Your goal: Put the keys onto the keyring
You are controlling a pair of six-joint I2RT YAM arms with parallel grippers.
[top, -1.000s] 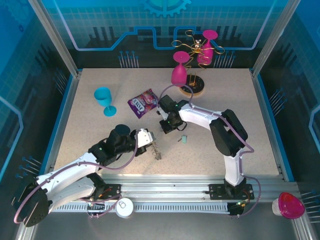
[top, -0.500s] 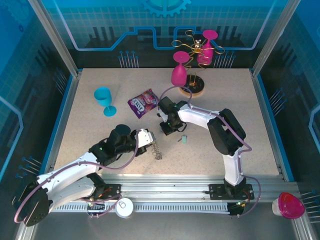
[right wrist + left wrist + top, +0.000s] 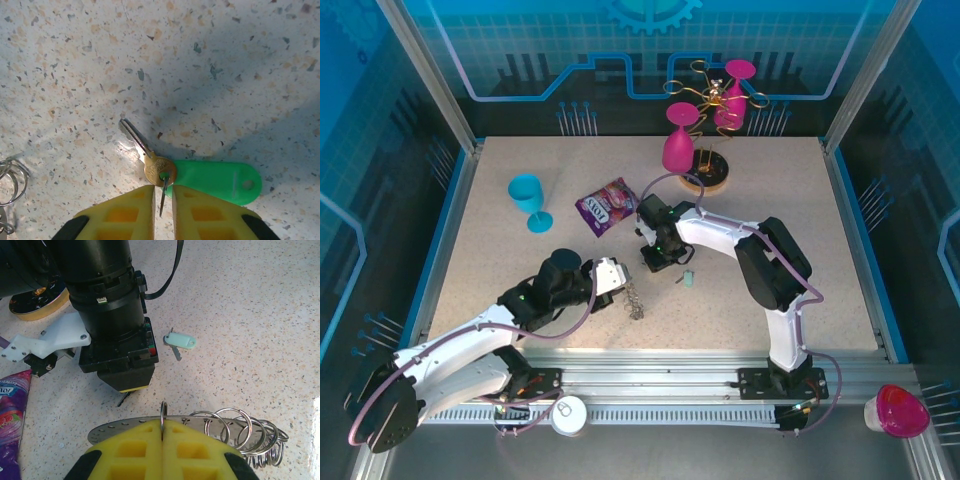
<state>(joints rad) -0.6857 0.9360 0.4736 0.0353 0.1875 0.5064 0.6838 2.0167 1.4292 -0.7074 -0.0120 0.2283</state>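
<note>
Keys lie apart on the speckled table (image 3: 770,210): the green key (image 3: 210,181) lies flat right under the right gripper (image 3: 163,192), its brass blade pointing away from the yellow pads (image 3: 125,210), and the pale key (image 3: 181,341) sits just beside that gripper, untouched. From the wrist view the right jaws stand only a narrow slit apart, with the key's small wire loop (image 3: 164,187) poking into the slit. Neither pad seems to press it, so I wouldn't call the key held. The left gripper (image 3: 162,426) is clamped tight on the flat rim of the keyring (image 3: 225,424), whose wire rings fan out to one side, near the right arm's fingers. The step in hand, I'd judge, is picking up the green key. To do it well the right fingers want to settle squarely about the loop or the brass head, close fully before lifting, and rise slowly, since such thin wire can slip or twist. A purple snack packet (image 3: 606,206) lies farther back.
</note>
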